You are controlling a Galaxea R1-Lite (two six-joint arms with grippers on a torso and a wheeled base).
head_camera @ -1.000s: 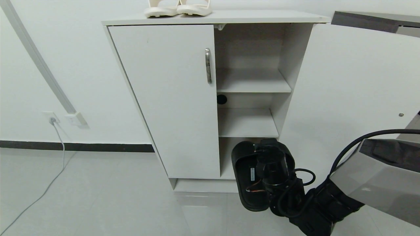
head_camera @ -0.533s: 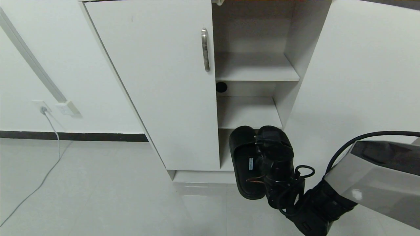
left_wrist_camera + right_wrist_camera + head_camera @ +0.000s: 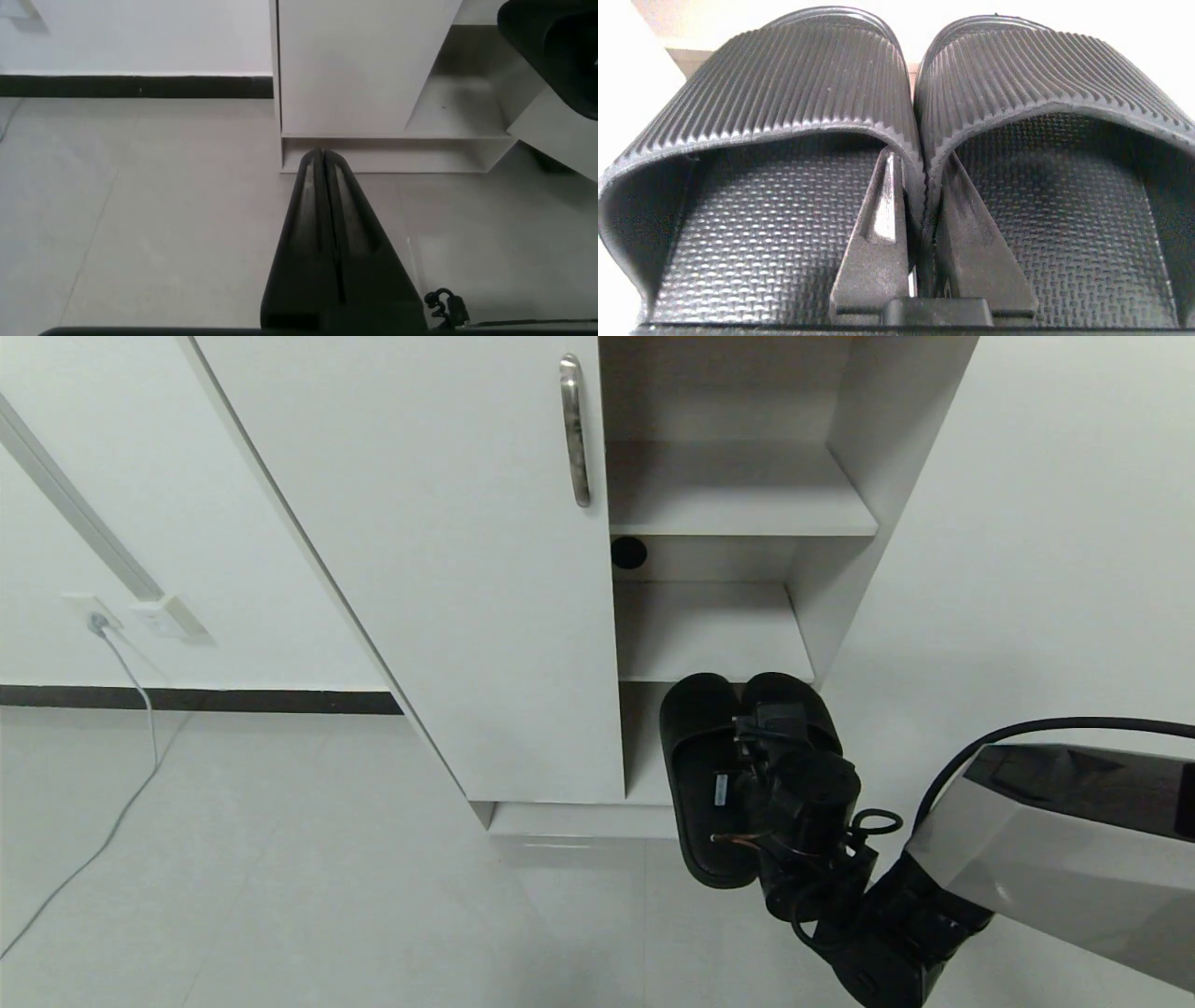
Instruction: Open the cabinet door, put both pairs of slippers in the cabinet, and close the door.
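A pair of black slippers (image 3: 709,775) hangs side by side in front of the cabinet's bottom compartment (image 3: 639,747), toes toward the opening. My right gripper (image 3: 761,733) is shut on the pair. In the right wrist view the black slippers (image 3: 785,121) show their ribbed straps, and my right gripper (image 3: 917,182) pinches their two touching inner edges. The cabinet's right door (image 3: 1027,523) stands wide open; the left door (image 3: 420,523) with its metal handle (image 3: 574,429) is closed. My left gripper (image 3: 323,163) is shut with nothing in it, low over the floor before the cabinet base (image 3: 392,154).
Two bare shelves (image 3: 738,485) (image 3: 705,630) sit above the bottom compartment. A wall socket (image 3: 93,616) with a grey cable (image 3: 112,803) trailing across the floor lies to the left. The open door bounds the space on the right.
The head camera has dropped and come closer, so the cabinet top left the picture. My right gripper has carried the black slippers a little forward, toes now level with the lower shelf edge.
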